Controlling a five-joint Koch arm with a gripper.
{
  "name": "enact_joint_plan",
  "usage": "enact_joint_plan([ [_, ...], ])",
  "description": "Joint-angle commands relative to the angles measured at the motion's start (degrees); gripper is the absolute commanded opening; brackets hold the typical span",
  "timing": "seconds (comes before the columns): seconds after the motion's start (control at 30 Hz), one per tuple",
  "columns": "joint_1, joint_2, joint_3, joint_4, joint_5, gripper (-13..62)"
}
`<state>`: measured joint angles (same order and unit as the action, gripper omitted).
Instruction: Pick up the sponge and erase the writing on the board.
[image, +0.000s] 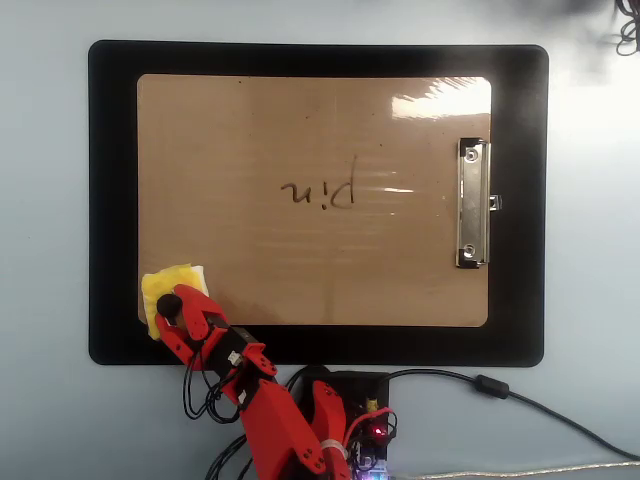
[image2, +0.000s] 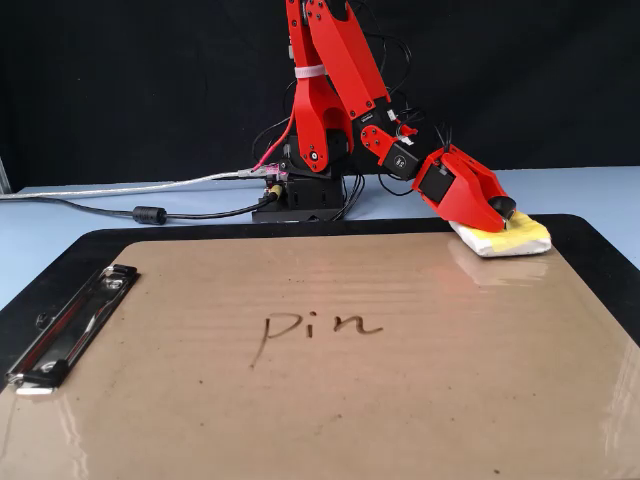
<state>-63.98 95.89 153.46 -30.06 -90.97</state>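
Sponge (image: 172, 286) on the board's (image: 300, 130) corner, right under your hand (image: 172, 304).

It looks soft and light; take it by the black knob. Your hand sits over that knob, grip unclear. The writing (image: 320, 191) lies well away, mid-board.

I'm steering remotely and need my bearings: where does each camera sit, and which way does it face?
Overhead view: straight above, looking down on the board; arm base at bottom edge, tool over the sponge.
Fixed view: low, across the board, facing the arm's front; "pin" writing reads upright.
Shared: board, writing, sponge, tool, clip.
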Motion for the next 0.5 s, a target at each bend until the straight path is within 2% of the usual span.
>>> enact_joint_plan([
  [0.0,-0.8,0.4,-0.5,-0.6,0.4,16.8],
  [0.1,-0.7,0.4,-0.7,-0.7,0.4,16.0],
  [0.17,-0.6,0.4,-1.1,-1.0,0.3,12.0],
  [0.23,0.1,0.4,-1.8,-1.1,0.4,0.4],
  [0.3,2.5,0.4,-2.2,-1.1,0.3,-7.8],
  [0.47,4.9,-0.4,-2.6,-1.8,-0.5,-7.7],
])
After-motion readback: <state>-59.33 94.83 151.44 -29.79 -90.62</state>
